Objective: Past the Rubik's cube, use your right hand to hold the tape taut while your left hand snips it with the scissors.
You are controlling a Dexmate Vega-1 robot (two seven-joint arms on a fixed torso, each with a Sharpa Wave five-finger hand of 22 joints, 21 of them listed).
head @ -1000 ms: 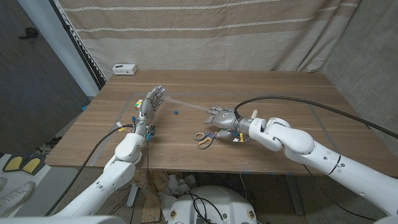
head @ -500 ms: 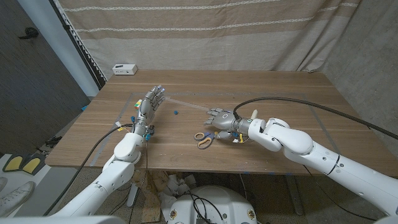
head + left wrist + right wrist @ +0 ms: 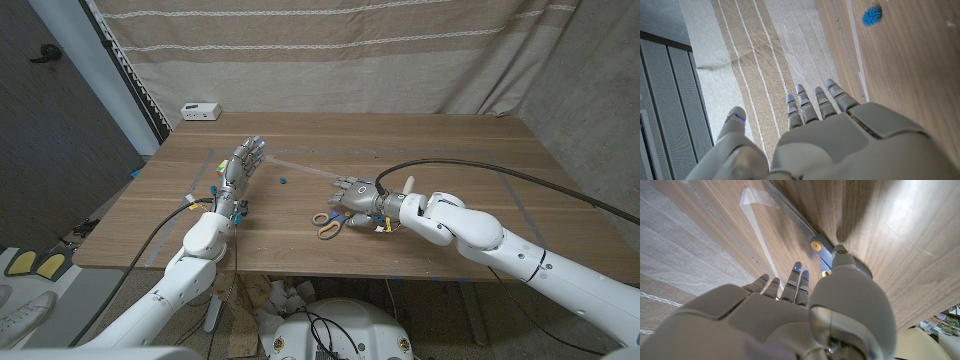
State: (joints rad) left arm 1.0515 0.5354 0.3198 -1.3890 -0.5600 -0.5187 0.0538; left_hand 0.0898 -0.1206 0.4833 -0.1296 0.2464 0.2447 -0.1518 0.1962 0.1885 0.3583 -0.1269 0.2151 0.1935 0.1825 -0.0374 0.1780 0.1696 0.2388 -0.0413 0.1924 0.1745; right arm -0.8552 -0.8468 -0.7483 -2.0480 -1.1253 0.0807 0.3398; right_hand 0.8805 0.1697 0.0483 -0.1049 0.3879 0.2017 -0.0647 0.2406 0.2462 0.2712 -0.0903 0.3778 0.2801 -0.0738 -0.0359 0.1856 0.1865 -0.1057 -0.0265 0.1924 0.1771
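1. My right hand [image 3: 356, 190] is low over the table [image 3: 420, 150] near its middle, fingers pointing toward the tape [image 3: 300, 167]. It seems to grip nothing, though I cannot tell whether a fingertip touches the strip's end.
2. The scissors [image 3: 328, 224] lie on the wood just beside that hand, orange handles pointing left, untouched.
3. My left hand [image 3: 240, 165] is raised with its fingers spread, holding nothing.
4. The Rubik's cube [image 3: 219, 169] sits right beside my left hand.
5. The tape stretches as a pale strip from near my left fingers toward my right hand, past a small blue ball [image 3: 284, 181].
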